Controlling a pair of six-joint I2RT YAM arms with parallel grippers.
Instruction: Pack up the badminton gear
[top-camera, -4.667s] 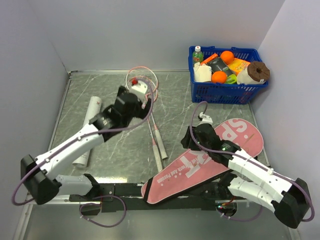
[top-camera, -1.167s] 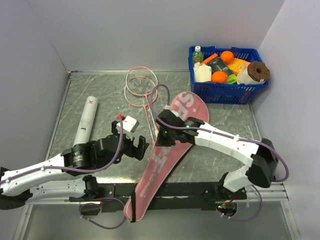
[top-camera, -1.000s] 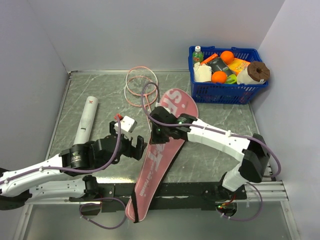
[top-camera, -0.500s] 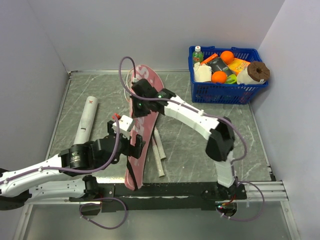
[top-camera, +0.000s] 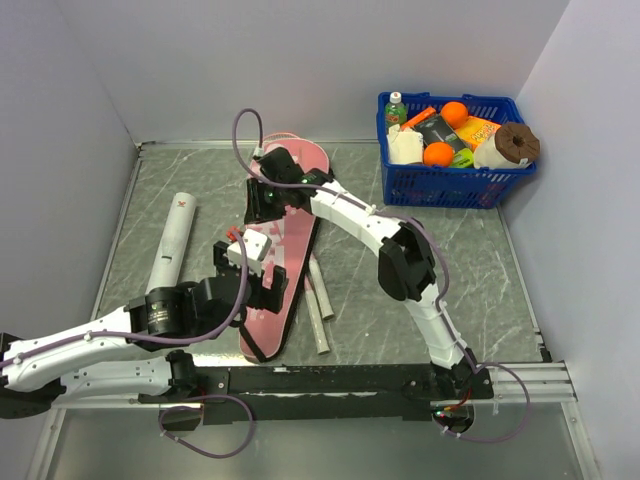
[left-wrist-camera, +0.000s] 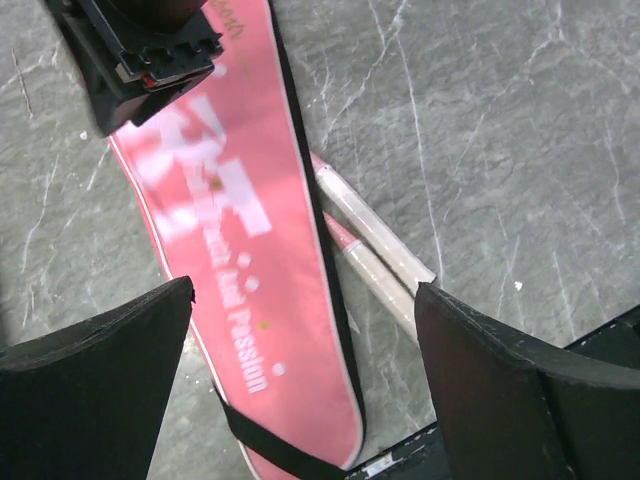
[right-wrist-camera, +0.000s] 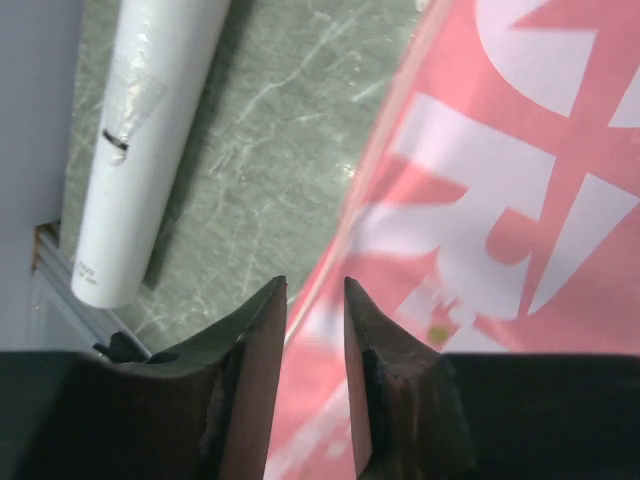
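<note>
Bag (top-camera: 290, 235) flat on tabletop (top-camera: 480, 260), 2 racket handles (left-wrist-camera: 375, 235) sticking out beside it. Right fingers (right-wrist-camera: 262, 335) slightly apart at its edge; left fingers (left-wrist-camera: 100, 365) wide apart above it.

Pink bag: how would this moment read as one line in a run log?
bag lying over racket handles | right gripper parted at bag edge | left gripper open above bag
</note>
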